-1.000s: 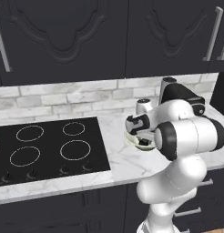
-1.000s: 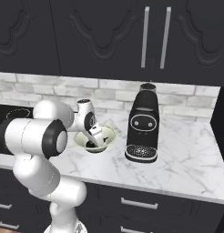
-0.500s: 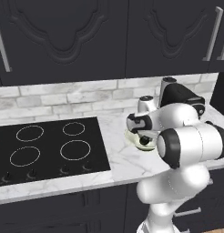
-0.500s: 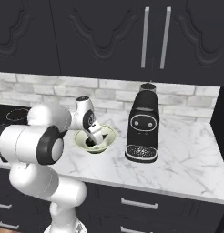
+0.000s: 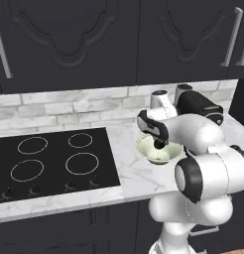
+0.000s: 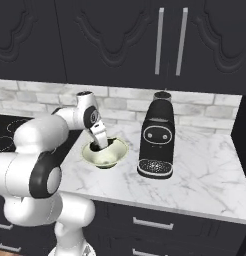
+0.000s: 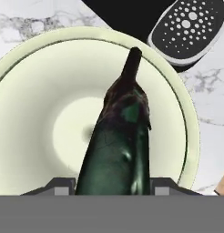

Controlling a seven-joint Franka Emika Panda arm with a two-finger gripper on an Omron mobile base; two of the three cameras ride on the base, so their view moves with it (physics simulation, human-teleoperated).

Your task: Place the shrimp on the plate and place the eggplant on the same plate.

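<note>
the gripper [image 7: 114, 184] is closing its jaws around the eggplant [image 7: 119, 145], which is filling the lower centre of the hand view above the cream bowl [image 7: 32, 113]. this looks like the eggplant's pick-up step, and the next move is calling for lifting it clear of the bowl's rim beside the coffee machine [image 6: 157, 135] and carrying it toward the plate.

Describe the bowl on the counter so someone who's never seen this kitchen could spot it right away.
On the marble counter, look between the black stovetop and the black coffee machine. The bowl sits there: round, pale cream, the only light-coloured dish, with a dark eggplant held over its hollow by the end effector.
</note>
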